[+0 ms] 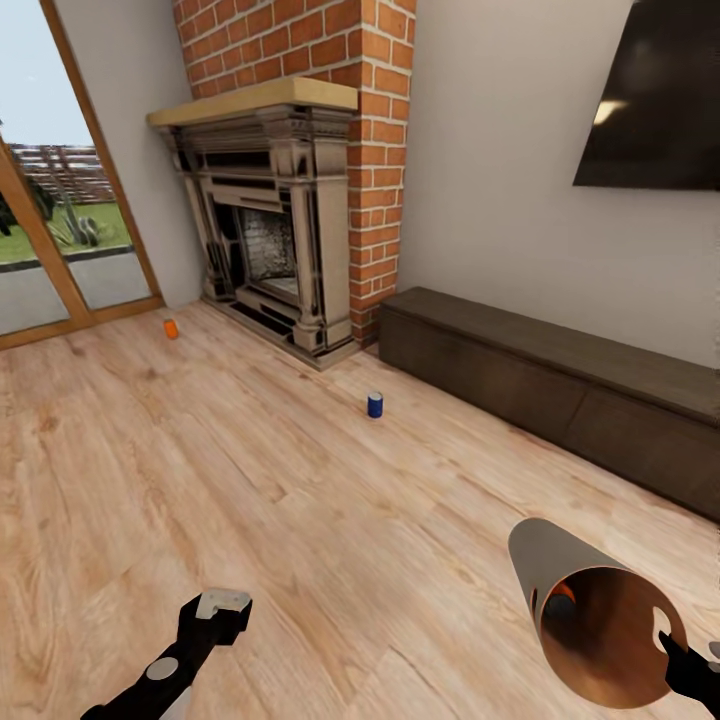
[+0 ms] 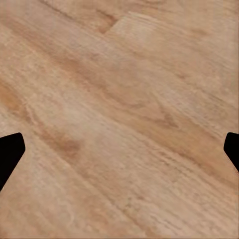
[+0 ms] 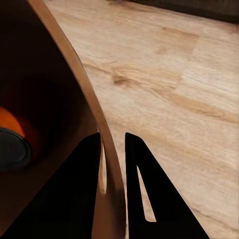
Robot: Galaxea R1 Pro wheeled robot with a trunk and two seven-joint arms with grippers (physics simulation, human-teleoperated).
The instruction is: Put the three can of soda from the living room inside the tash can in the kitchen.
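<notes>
One orange can of soda [image 1: 171, 328] stands on the wood floor near the glass door. The dark blue can of soda [image 1: 375, 404] stands further right, in front of the fireplace. My right gripper [image 1: 690, 665] is shut on the rim of the trash can [image 1: 555, 565], holding it tilted above the floor with its brown inside facing me. A second orange can [image 1: 561, 600] lies inside it, and the right wrist view shows it too [image 3: 11, 130], past the bin wall [image 3: 59, 94] pinched in the gripper [image 3: 113, 137]. My left gripper [image 1: 222, 606] hangs open over bare floor [image 2: 119, 149].
A brick chimney with a dark fireplace [image 1: 270, 240] stands at the back. A long low dark cabinet [image 1: 560, 380] runs along the right wall under a wall-mounted TV [image 1: 655, 100]. The glass door [image 1: 50, 220] is at the left. Wood floor [image 1: 250, 500] spreads between me and the cans.
</notes>
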